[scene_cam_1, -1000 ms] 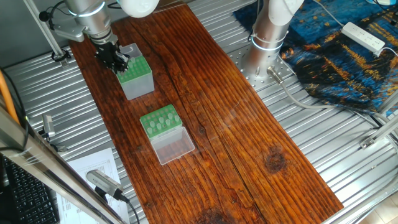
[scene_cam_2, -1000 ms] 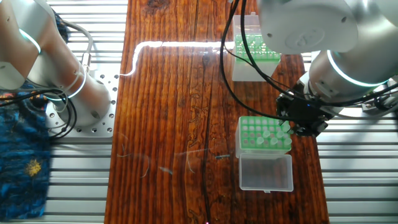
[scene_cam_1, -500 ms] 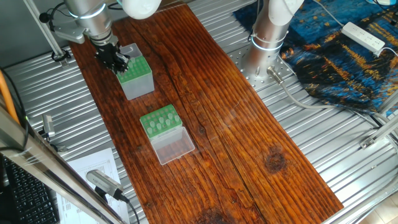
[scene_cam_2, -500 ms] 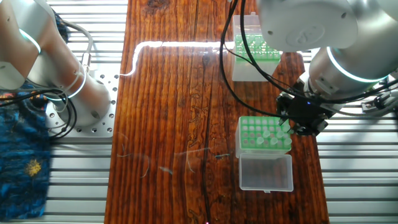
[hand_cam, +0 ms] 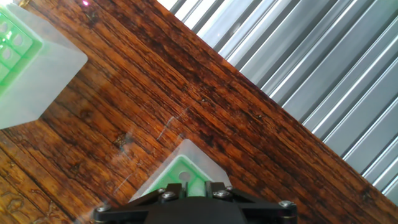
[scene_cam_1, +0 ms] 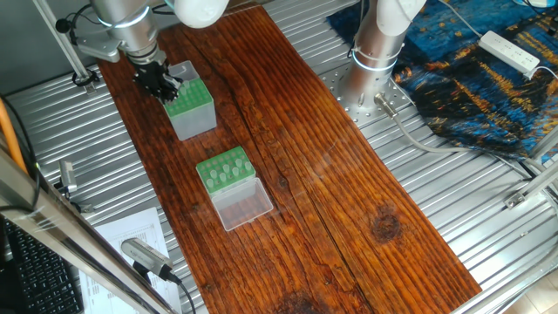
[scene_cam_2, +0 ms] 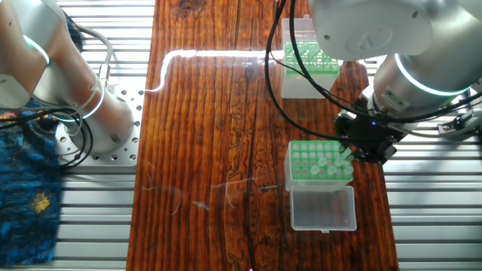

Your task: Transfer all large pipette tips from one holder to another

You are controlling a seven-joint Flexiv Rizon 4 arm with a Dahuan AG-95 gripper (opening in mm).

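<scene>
The low green rack [scene_cam_1: 207, 172] with its clear lid [scene_cam_1: 244, 205] open lies mid-board and holds several pale large pipette tips [scene_cam_1: 232, 171]. It also shows in the other fixed view [scene_cam_2: 301, 162] with the tips [scene_cam_2: 325, 162]. The taller grey-sided holder [scene_cam_1: 193, 120] stands farther along the board [scene_cam_2: 309, 84]. My gripper [scene_cam_2: 348, 153] hangs above a corner of the holder. In the hand view, the gripper [hand_cam: 196, 182] has its jaws close together over that corner [hand_cam: 168, 180]. A pale round tip end [hand_cam: 185, 177] shows at the gap. The low rack's wall [hand_cam: 50, 74] is at the upper left.
A second arm's base [scene_cam_1: 375, 52] stands on the ridged metal table [scene_cam_1: 488, 201] beside the wooden board [scene_cam_1: 331, 174]. A blue cloth [scene_cam_1: 471, 78] and a power strip [scene_cam_1: 510, 51] lie at the far right. Papers [scene_cam_1: 131, 231] lie at the front left.
The gripper has stayed still above the holder's corner. The rack, the holder and the tips have not moved.
</scene>
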